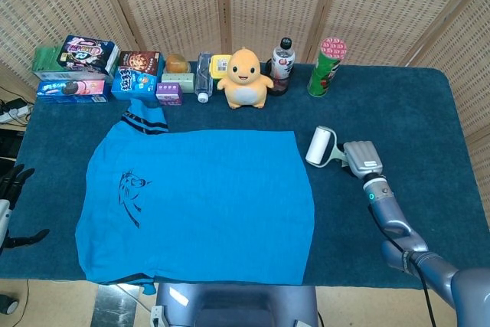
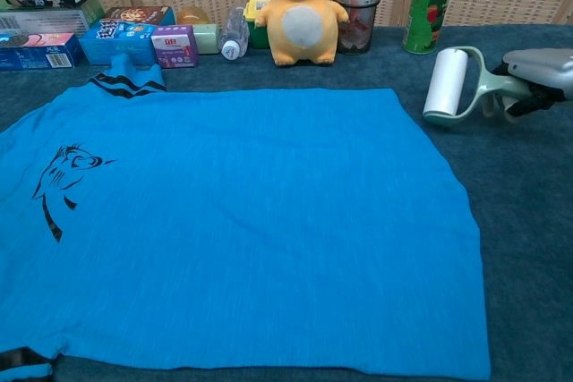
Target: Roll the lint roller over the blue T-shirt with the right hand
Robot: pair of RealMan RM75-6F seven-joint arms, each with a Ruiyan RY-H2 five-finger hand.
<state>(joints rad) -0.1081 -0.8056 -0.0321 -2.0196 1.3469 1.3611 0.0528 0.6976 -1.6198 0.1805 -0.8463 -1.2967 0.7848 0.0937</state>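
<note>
Right hand holding lint roller just beside blue T-shirt edge; left hand fingers apart
</note>
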